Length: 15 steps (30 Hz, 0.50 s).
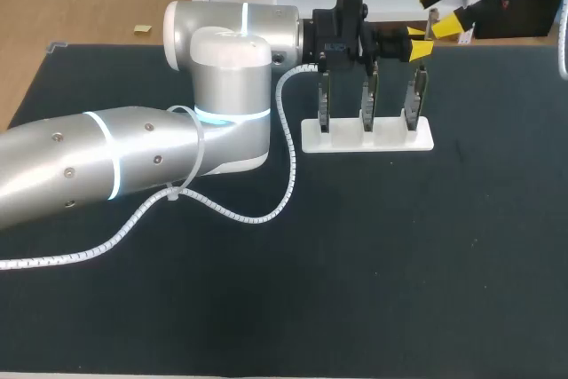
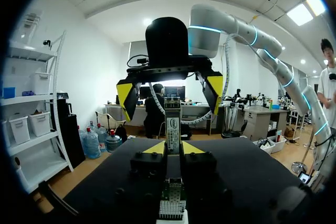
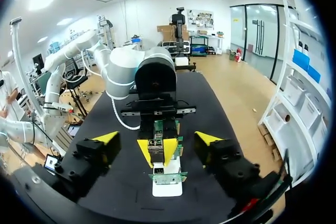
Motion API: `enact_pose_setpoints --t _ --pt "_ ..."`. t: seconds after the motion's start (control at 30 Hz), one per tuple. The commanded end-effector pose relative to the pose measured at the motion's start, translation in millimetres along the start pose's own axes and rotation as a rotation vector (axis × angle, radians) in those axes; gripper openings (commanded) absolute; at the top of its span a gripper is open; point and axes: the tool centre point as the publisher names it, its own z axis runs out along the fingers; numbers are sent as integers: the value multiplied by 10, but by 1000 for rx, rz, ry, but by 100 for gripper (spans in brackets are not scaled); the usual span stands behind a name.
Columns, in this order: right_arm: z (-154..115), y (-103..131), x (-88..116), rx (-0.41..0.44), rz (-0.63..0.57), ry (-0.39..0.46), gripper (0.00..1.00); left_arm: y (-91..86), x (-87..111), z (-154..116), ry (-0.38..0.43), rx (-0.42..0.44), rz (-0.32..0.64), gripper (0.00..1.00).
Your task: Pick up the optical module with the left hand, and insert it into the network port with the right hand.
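Holding the optical module [image 2: 172, 124] clamped upright between both fingers, the left gripper [image 1: 419, 44] hangs over the white stand [image 1: 390, 138] and its 3 boards [image 1: 368, 99]. Pickup looks done, and the handover is the step in hand. The right gripper [image 1: 446, 8] faces it, jaws spread wide and empty. Next, it must close squarely on the module's free end before the left gripper lets go.

The worktop [image 1: 444, 264] carries one white stand [image 1: 395, 139] with three boards [image 1: 367, 99] upright in it. There is one module [image 2: 172, 124] and one coiled cable [image 1: 257, 218]. Two grippers show: the left gripper [image 1: 418, 43] and the right gripper [image 1: 444, 9].
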Motion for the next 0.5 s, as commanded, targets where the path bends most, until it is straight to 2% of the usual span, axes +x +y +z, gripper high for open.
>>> enact_pose_setpoints --t 0.03,0.5 --pt "3 13 -1 4 1 -3 0 14 5 9 -1 1 1 0" --pt "6 17 5 7 7 -4 0 14 5 9 -1 1 1 0"
